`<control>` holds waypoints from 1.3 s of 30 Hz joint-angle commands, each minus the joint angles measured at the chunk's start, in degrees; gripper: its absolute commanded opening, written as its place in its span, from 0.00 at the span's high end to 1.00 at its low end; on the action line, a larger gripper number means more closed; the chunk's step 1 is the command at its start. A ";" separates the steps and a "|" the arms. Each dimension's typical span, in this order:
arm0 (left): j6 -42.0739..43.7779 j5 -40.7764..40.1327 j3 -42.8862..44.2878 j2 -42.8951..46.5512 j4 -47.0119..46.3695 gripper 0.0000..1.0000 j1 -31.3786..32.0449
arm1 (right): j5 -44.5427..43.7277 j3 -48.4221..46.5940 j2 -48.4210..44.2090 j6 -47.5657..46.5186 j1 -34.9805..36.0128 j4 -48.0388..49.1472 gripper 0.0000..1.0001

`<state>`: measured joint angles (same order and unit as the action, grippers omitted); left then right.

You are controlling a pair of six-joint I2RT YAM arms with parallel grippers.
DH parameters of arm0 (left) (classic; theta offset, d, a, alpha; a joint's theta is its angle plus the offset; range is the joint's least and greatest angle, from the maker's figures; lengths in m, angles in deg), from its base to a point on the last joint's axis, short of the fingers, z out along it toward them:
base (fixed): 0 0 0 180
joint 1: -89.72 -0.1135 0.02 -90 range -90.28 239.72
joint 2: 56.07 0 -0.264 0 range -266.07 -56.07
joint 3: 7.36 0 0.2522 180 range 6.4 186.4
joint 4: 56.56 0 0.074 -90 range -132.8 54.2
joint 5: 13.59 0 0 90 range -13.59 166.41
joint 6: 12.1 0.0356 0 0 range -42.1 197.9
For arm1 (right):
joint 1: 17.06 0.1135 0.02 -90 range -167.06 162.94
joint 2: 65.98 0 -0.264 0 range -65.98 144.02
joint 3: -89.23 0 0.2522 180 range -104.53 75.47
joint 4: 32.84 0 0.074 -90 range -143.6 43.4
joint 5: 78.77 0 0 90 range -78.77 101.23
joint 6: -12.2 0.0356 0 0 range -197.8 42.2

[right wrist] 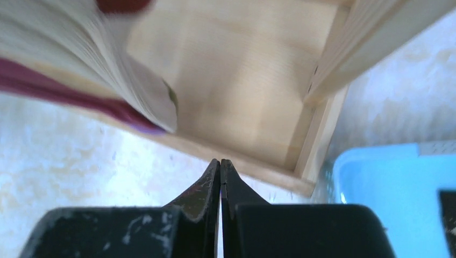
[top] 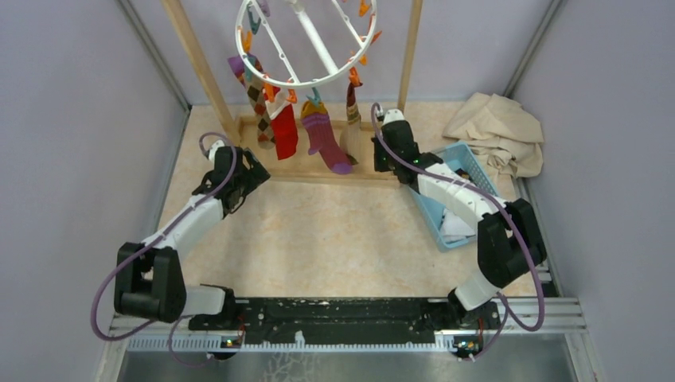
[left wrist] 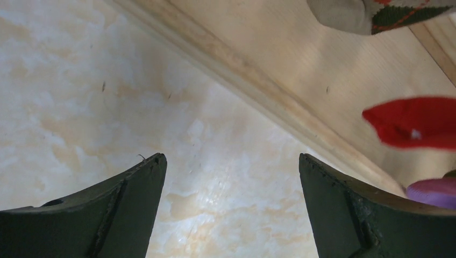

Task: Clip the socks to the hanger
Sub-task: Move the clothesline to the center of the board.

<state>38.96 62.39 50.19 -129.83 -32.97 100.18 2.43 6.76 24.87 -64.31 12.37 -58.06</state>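
Observation:
The white ring hanger (top: pixel 306 40) hangs at the top centre with orange and teal pegs. Several socks hang from it: a brown-diamond check one (top: pixel 259 99), a red one (top: pixel 284 131), a purple-and-orange one (top: pixel 325 135) and a brownish one (top: pixel 350 119). My left gripper (top: pixel 253 165) is open and empty (left wrist: pixel 231 161), low over the table, left of the red sock (left wrist: pixel 414 122) and below the check sock (left wrist: pixel 387 13). My right gripper (top: pixel 385 147) is shut with nothing between its fingers (right wrist: pixel 220 161), just right of a blurred pale sock (right wrist: pixel 107 70).
The light wooden pole frame (top: pixel 199 68) stands on a wooden base (top: pixel 318 171), which also shows in the wrist views (left wrist: pixel 301 70) (right wrist: pixel 231 91). A blue basket (top: pixel 458 191) (right wrist: pixel 387 183) sits at the right, a big beige cloth (top: pixel 497 131) behind it.

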 commanded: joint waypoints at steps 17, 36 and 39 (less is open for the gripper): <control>-0.83 5.21 6.71 -18.93 -3.65 0.02 -1.18 | 3.49 9.47 10.31 3.75 -0.45 6.86 1.00; -19.98 -3.87 1.50 -2.80 4.21 0.05 -2.11 | 5.98 7.29 13.55 4.17 -4.56 7.88 1.00; -26.38 -8.94 3.30 -3.44 8.12 0.06 -2.30 | 6.18 6.73 13.55 4.10 -4.56 7.59 1.00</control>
<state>24.91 61.96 52.15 -132.78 -32.16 98.32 8.97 14.28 39.10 -59.76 8.63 -52.31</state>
